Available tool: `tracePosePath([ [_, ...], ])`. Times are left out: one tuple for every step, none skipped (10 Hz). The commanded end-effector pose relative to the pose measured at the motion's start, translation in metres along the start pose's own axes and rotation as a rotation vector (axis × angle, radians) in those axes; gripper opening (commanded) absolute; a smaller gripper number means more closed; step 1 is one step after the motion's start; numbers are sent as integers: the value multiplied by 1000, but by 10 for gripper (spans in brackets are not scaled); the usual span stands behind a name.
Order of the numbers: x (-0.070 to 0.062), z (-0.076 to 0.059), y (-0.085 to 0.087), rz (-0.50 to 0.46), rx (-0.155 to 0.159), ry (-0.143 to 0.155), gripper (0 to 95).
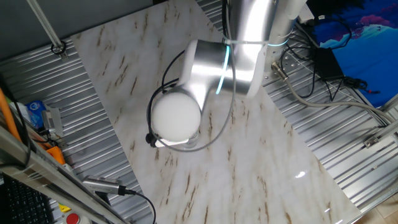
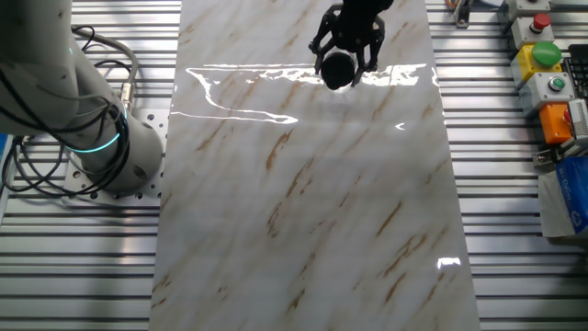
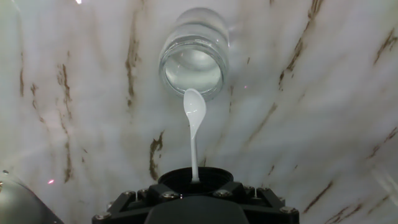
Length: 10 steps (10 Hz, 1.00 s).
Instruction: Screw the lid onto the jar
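In the hand view the clear glass jar [image 3: 193, 59] stands upright on the marble table, its open mouth facing the camera, ahead of the gripper [image 3: 193, 182]. The round black lid [image 3: 193, 178] sits at the bottom edge, held in the gripper's black body and short of the jar. A white spoon runs from the lid up to the jar's near rim. In the other fixed view the gripper [image 2: 338, 64] hangs at the far end of the table with its dark fingers closed round the lid [image 2: 336, 68]. In one fixed view the arm hides the lid.
The marble tabletop [image 2: 303, 202] lies between ribbed metal strips. A button box [image 2: 542, 55] and an orange part stand at the right side. The arm's base [image 2: 101, 138] with cables is at the left. Cables and blue cloth [image 1: 354, 31] lie beyond the table.
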<state>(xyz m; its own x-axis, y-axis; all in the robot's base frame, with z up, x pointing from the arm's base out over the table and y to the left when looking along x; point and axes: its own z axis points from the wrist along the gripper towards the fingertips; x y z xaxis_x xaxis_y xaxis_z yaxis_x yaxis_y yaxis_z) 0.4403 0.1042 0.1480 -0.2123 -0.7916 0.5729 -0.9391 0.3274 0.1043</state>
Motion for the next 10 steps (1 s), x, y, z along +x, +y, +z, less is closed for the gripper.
tracePosePath([
  [0, -1, 1, -3, -1, 6, 0],
  [1, -2, 2, -6, 1, 12, 0],
  [1, -3, 2, -7, 1, 17, 0],
  [1, -4, 2, -8, 2, 21, 0],
  [1, -4, 3, -9, 2, 21, 0],
  [0, -5, 3, -8, 2, 22, 0],
  [0, -5, 3, -8, 2, 22, 0],
  [-1, -6, 3, -4, -3, 29, 0],
  [-2, -7, 3, 1, -8, 48, 0],
  [-3, -7, 3, 4, -10, 65, 0],
])
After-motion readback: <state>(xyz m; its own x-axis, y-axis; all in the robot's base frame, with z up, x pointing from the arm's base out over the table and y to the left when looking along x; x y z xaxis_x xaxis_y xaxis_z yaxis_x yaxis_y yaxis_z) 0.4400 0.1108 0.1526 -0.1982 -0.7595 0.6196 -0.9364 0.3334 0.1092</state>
